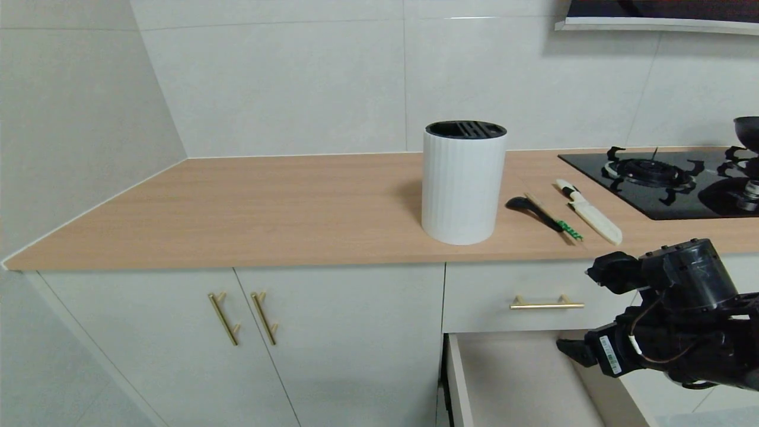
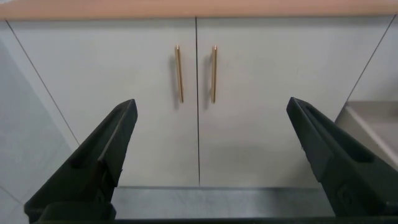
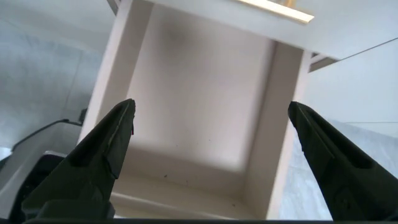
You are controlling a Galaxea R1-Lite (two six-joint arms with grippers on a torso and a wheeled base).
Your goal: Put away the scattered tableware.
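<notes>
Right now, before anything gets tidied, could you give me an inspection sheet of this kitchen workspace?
Surface: wooden countertop, bare apart from the items below.
Job's things: black spoon, chopsticks and white-bladed knife lie beside the white holder, on its hob side.
Clutter: nothing seen.
Grippers: left gripper open, facing the cabinet doors; right gripper open over the open drawer.
Cables: thin wire on the right arm's wrist.
Surroundings: tiled wall, gas hob.
</notes>
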